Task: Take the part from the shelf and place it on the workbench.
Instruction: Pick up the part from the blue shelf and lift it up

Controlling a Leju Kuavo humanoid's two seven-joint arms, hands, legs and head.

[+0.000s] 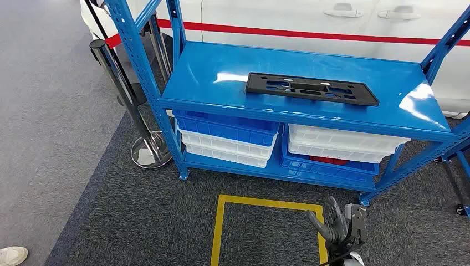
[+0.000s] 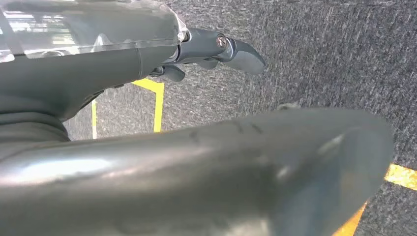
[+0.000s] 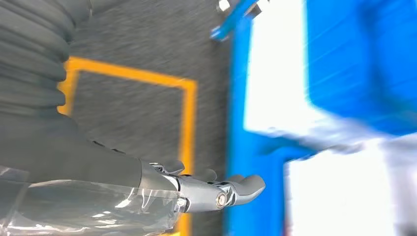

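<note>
right now the part (image 1: 311, 88) lies flat on the top board of the blue shelf (image 1: 210, 72). it is long, black and full of holes, and it sits near the middle of the board, a bit toward my right. nothing touches it.

my right robot hand (image 1: 334, 221) hangs low, well apart from the part, over the grey carpet (image 1: 138, 221). it is by the right side of the yellow square (image 1: 219, 230) marked on the floor, near the foot of the shelf. its fingers (image 3: 246, 186) are apart and a little bent, and it holds nothing. the right wrist view is blurry, but i can see the thumb and dark fingers with carpet, the yellow line, the blue shelf and white bins behind them.

my left robot hand (image 2: 216, 54) is seen from the left wrist. it hangs over the carpet too, with a yellow line close by. the fingers look loose and nothing is in them. a big shiny grey bit of my own body hides much of that view.

under the top board, blue and white bins (image 1: 227, 138) are stacked on the low board, in two piles side by side. a white car (image 1: 310, 22) with a red stripe stands behind the shelf. a black post (image 1: 124, 94) with a round metal base stands to the left of the shelf. a white shoe (image 1: 11, 256) shows at the bottom left corner.
</note>
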